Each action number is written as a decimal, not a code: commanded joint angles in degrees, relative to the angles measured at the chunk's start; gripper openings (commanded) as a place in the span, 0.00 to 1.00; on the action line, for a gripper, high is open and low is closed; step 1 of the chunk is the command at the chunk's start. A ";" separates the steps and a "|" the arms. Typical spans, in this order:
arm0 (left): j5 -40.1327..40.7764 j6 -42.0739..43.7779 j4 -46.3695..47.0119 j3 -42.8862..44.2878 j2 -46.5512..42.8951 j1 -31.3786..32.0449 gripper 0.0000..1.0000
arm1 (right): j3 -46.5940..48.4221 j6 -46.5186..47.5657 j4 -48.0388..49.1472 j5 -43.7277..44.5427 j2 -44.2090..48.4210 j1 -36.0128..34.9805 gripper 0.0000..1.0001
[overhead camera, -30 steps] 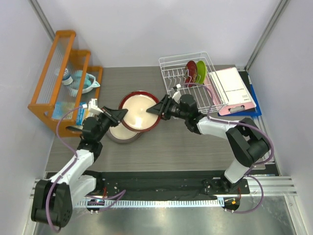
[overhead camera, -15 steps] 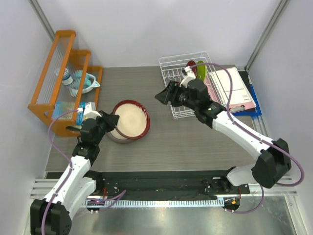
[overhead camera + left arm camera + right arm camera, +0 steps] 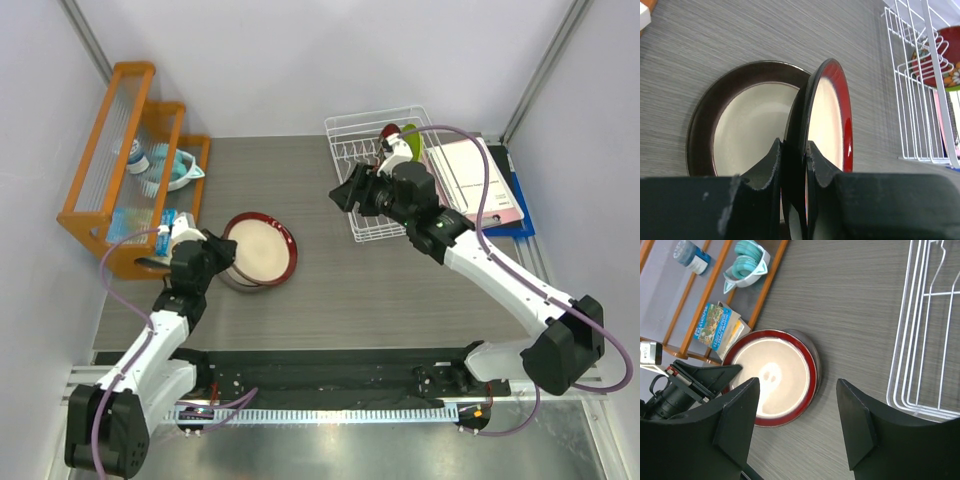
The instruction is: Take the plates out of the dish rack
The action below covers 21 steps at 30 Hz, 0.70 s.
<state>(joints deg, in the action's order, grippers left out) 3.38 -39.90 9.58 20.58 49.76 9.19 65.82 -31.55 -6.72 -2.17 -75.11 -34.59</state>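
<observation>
Grey wood-grain table (image 3: pixel 400 290), white-walled bay: L gripper (image 3: pixel 792 150) clamped on near rim of dark-red-rimmed cream plate (image 3: pixel 262 246), which lies over grey-rimmed cream plate (image 3: pixel 735 125), left of centre, nr orange wooden shelf (image 3: pixel 120 150). R gripper (image 3: pixel 797 385) spread wide w/ nothing btwn fingers, hanging above table btwn that pair & white wire dish rack (image 3: pixel 345 130) at back right. Two more stand upright in rack's prongs, side by side: small dark red plate (image 3: pixel 935 55) w/ white marks & lime green plate (image 3: pixel 409 140).
</observation>
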 commanded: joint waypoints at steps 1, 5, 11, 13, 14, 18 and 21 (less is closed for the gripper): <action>2.34 -1.23 11.33 -0.54 1.65 -0.67 0.00 | -0.26 1.40 0.48 0.16 0.49 0.66 0.68; 2.07 -1.15 12.12 -0.45 5.43 -0.84 0.00 | 0.09 1.93 0.48 -0.72 0.05 1.98 0.68; 2.69 -0.53 10.55 -0.19 9.04 -0.84 0.16 | 1.15 2.90 -0.22 -2.66 -0.65 5.40 0.68; 2.77 -0.35 10.28 -0.27 9.74 -0.84 0.18 | 1.50 2.99 -0.48 -3.45 -0.91 6.89 0.68; 2.78 -0.35 9.58 -0.19 9.92 -0.84 0.21 | 1.50 2.99 -0.49 -3.89 -0.91 7.43 0.68; 3.04 -0.35 8.43 -0.45 10.80 -0.84 0.31 | 1.59 3.07 -0.49 -4.50 -1.00 9.01 0.68; 3.04 0.26 7.56 -0.28 11.41 -0.84 0.40 | 2.55 3.42 -1.10 -5.03 -1.79 10.33 0.68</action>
<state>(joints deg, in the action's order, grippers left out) 6.00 -41.25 15.68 19.68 61.08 8.23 65.34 -29.63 -8.73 -5.50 -76.42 -25.50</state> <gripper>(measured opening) 0.388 0.681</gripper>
